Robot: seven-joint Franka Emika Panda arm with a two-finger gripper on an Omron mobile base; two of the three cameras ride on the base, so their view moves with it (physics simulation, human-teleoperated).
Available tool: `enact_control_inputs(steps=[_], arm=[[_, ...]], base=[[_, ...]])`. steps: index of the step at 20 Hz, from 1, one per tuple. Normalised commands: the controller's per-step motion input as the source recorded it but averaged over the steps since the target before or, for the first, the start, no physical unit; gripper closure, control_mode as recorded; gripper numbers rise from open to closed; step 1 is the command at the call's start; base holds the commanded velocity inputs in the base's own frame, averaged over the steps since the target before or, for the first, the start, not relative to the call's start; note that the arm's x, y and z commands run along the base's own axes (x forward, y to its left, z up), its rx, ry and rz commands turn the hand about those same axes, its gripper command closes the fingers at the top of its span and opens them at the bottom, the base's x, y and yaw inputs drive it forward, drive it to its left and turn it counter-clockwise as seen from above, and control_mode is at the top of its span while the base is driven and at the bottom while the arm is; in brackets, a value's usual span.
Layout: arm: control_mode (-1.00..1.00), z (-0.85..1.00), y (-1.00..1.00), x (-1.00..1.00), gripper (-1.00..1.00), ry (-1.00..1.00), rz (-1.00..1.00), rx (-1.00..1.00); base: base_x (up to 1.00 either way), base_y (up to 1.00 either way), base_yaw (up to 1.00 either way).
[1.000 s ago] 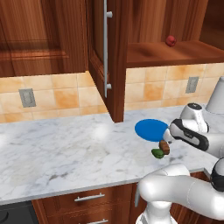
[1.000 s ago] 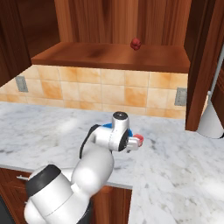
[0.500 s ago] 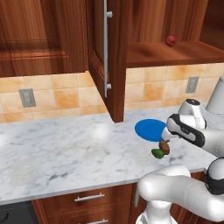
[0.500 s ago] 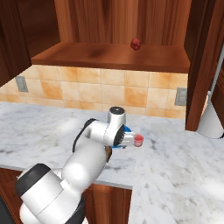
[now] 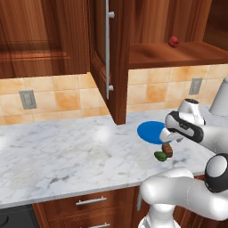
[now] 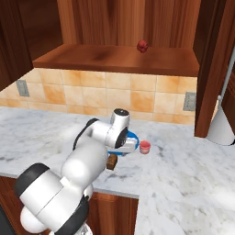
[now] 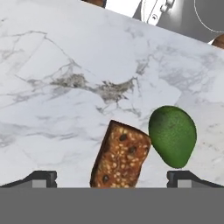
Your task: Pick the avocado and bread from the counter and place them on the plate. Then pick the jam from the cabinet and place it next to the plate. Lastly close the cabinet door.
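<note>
The gripper hangs over the counter with its fingers spread wide apart, grasping nothing. In the hand view the bread lies between the two dark fingertips, nearer the middle, and the avocado sits just beside it, close to the other fingertip. The two foods touch or nearly touch; both rest on the marble.

The bread is a small brown block with a coarse, seeded, grainy surface and squared corners. The avocado is a smooth, dark green oval, about the bread's size, narrower at one end. The counter is white-grey marble with darker veins and wooden drawers below.

In the left base view the bread and avocado lie near the counter's front edge, just in front of the plate, a flat, bright blue disc. In the right base view the jam, a squat pink-red jar, stands on the counter beside the plate. The cabinet door, reddish-brown wood with a silver bar handle, stands open.
</note>
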Motion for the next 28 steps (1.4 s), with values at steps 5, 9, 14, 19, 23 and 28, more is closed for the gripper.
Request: enact_control_inputs(steps=[5,9,14,19,23,28], arm=[[-1.0,-0.13,0.23,0.0,-1.0,0.05,0.0,0.06],[-1.0,-0.21,0.13,0.0,-1.0,0.0,0.0,-0.01],[-1.0,-0.16,0.01,0.0,-1.0,0.0,0.02,-0.09],[-1.0,-0.13,0.0,0.0,-1.0,0.0,0.02,-0.04],[-1.0,-0.16,0.0,0.0,-1.0,0.0,0.01,0.0],[-1.0,-0.16,0.0,0.0,-1.0,0.0,0.0,0.0]], base=[[0.0,0.0,0.0],[0.0,0.0,0.0],[0.0,0.0,0.0],[0.0,0.0,0.0],[0.0,0.0,0.0],[0.0,0.0,0.0]])
